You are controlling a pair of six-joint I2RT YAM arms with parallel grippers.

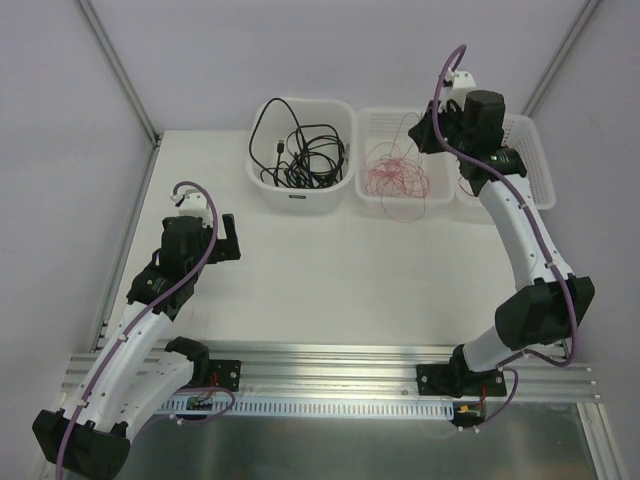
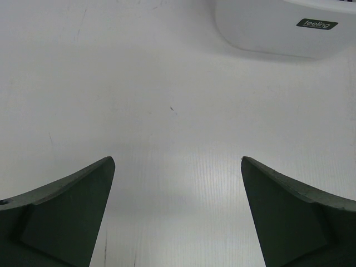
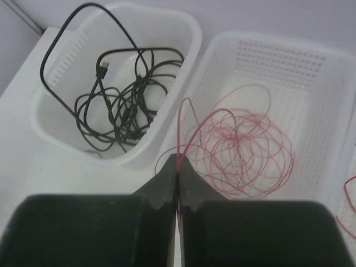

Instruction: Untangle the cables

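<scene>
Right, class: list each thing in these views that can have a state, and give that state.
black cables: tangled in a heap in the white tub, one loop arching above its rim.
red wires: loose overlapping loops in the mesh basket, one strand lifted.
left gripper: fingers wide open, empty, above the table.
right gripper: fingers shut, pinching that lifted red strand.

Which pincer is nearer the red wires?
Right. The right pincer is shut on a strand of the red wires; the left pincer hovers open above bare table, far off.
</scene>
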